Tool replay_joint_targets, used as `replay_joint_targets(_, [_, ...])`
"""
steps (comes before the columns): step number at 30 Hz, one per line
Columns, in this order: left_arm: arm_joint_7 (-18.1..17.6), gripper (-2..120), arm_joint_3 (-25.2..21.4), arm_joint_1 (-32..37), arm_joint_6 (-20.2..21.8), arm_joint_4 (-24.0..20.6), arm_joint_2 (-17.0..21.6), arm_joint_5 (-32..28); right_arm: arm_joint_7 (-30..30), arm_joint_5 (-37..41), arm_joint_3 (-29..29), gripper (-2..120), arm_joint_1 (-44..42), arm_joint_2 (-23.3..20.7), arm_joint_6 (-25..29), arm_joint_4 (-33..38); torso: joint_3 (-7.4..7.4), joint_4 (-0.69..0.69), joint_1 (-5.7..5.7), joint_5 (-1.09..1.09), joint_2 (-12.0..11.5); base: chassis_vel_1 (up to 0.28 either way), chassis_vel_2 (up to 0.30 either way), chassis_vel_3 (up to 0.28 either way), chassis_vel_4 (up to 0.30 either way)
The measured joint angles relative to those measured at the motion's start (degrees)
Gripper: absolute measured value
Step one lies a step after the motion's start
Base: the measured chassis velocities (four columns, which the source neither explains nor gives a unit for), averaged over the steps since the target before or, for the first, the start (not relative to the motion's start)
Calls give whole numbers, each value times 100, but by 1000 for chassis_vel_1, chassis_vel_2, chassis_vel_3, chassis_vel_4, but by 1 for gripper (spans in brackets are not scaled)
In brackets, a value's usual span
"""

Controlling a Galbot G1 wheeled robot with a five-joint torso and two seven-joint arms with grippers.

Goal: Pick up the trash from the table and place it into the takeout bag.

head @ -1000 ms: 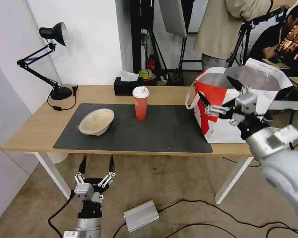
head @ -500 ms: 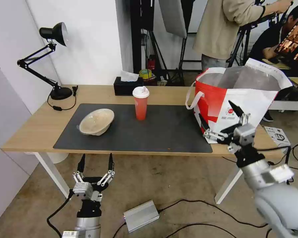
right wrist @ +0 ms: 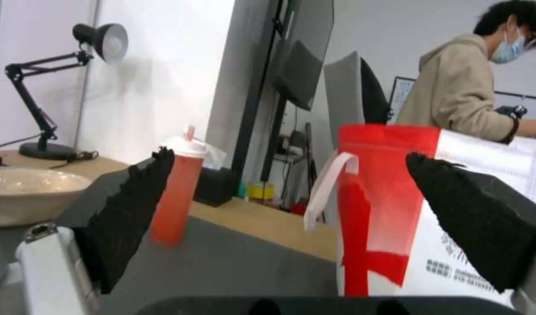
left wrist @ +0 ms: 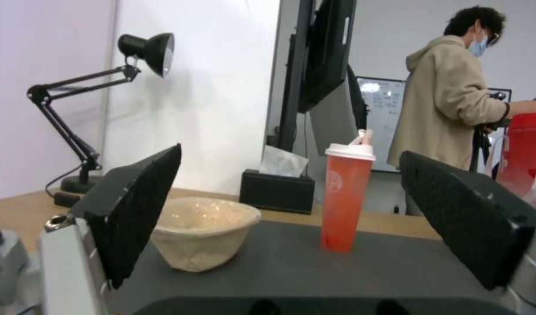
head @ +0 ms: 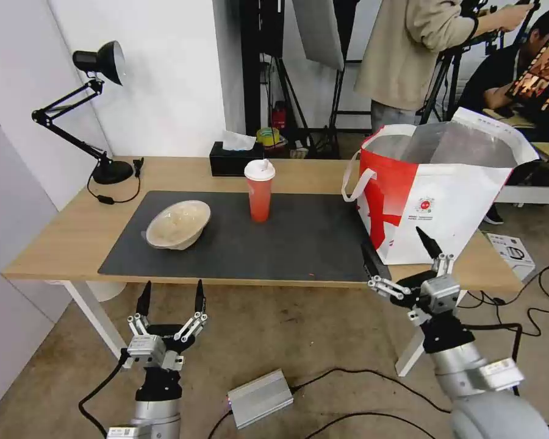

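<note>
Two grippers, left (head: pixel 170 301) and right (head: pixel 401 255), hung spread and empty in front of the tabletop's (head: pixel 73 235) front edge; a careless reach could topple the tall drink cup (head: pixel 259 190).

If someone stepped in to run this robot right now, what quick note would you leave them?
Left gripper: open, empty, before the table's front edge.
Right gripper: open, empty, at the front edge before the takeout bag.
On the grey mat: beige bowl, tilted, and upright red drink cup.
The bag's inside is hidden, so what is bagged can't be told.
Left: bag the bowl and cup.
</note>
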Motion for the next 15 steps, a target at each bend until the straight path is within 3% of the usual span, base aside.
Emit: replay_joint_targets(15, [-8,100,-21,-66,9,-26,23,-83,-140,-369,-161,100,-384,243,362,-108,0,0,0,0,0,0,0,0,0])
